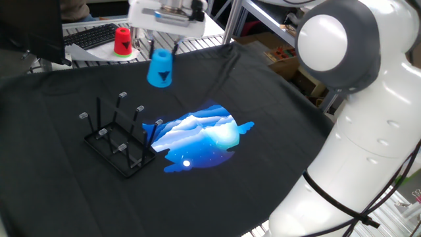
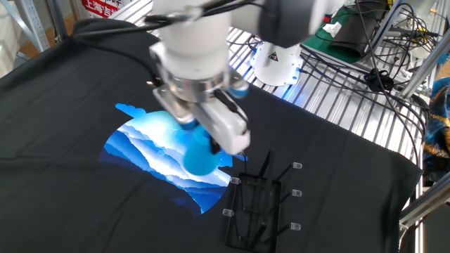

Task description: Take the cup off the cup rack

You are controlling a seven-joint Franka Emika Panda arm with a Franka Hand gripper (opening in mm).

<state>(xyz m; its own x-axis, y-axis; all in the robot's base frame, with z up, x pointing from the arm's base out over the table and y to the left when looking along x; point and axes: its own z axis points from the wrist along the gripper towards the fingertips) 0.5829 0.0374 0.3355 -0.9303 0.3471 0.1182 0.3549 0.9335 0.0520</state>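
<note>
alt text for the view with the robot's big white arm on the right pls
A pincer holds a small blue cup in the air, clear of the empty black wire cup rack below and to the left. Rack and a blue graphic lie on black cloth; a red cup stands behind.

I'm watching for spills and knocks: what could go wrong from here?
The gripper holds the blue cup upside down in mid-air, gripped only near its top, so it might slip and drop onto the black cloth. A low return swing could clip the rack and its thin pegs.
</note>
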